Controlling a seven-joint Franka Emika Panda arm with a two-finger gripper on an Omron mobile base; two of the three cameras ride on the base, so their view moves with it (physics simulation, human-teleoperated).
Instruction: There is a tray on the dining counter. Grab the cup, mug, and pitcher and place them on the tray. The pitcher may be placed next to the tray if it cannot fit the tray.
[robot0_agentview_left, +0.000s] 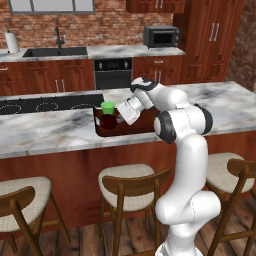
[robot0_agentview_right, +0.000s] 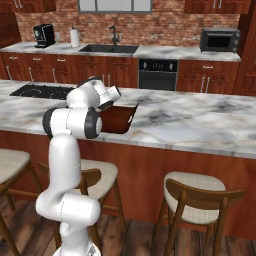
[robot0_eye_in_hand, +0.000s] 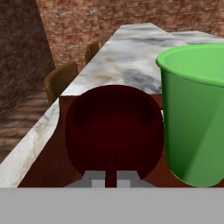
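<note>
Nearest the hand camera, the squat dark maroon mug (robot0_eye_in_hand: 114, 127), smooth and round-walled, with its handle pinched between the closed jaws of the gripper (robot0_eye_in_hand: 110, 179). Just beside it stands the bright green cup (robot0_eye_in_hand: 194, 113), a glossy, handleless tumbler tapering downward. Both rest inside the shallow dark reddish-brown wooden tray (robot0_agentview_left: 107, 131), rectangular with raised sides, seen from the right base view with a small pale handle at its end (robot0_agentview_right: 118, 120). The tray lies on the dining counter (robot0_agentview_left: 50, 130), a long grey-white veined marble top over a reddish wood base. Wooden stools (robot0_agentview_left: 131, 186) with pale cushioned seats stand along its near side. Behind: a black cooktop (robot0_agentview_left: 47, 104), red brick wall, wood cabinets, a built-in oven (robot0_agentview_left: 113, 72), a dark sink (robot0_agentview_left: 55, 51) and a microwave (robot0_agentview_left: 161, 36).
</note>
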